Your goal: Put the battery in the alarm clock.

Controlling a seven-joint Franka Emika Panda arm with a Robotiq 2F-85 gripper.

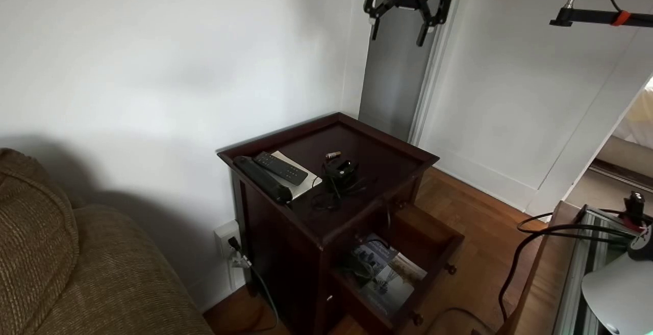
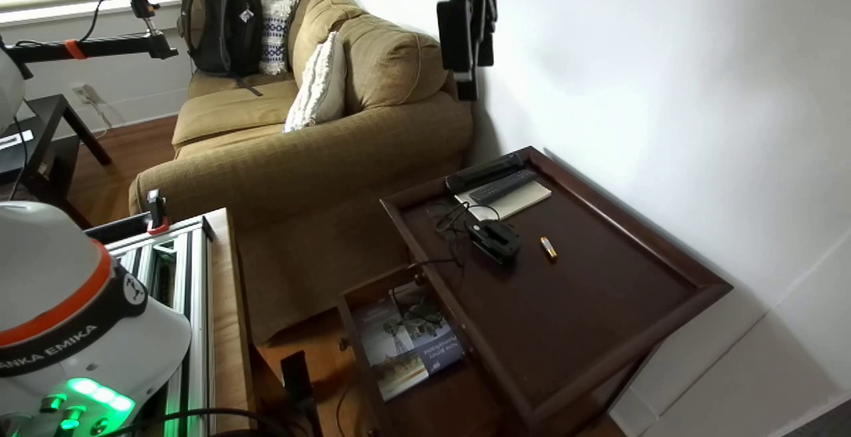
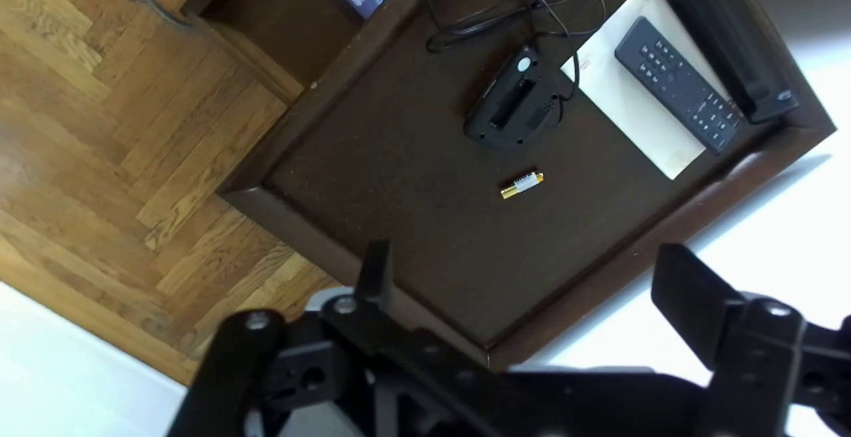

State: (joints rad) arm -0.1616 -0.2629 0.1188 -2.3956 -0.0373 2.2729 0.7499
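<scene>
Clearly, the pick-up has yet to be done: the battery lies on its side on the table, near the alarm clock but not touching it, and the fingers hang spread high above with nothing between them. The step in hand is, I judge, the reach for the battery. The next move calls for coming down over it, turning so that the fingers straddle its narrow body, and closing lightly, since so small and round a thing may roll if nudged. In the wrist view the clock's battery slot faces up, seemingly uncovered; whether anything sits inside is too dark to tell. Slot and battery lie at different slants, so a turn of the wrist will probably be needed before pressing it in, and which end is which is too small to read. As for the surroundings, a black cord lies looped beside the clock, on the side away from the battery, and crosses a corner of some pale paper; it could snag a finger or tug the clock. The remote rests on that paper, a long black object beside it, both well apart from the battery. A drawer juts from the table with booklets in it.
</scene>
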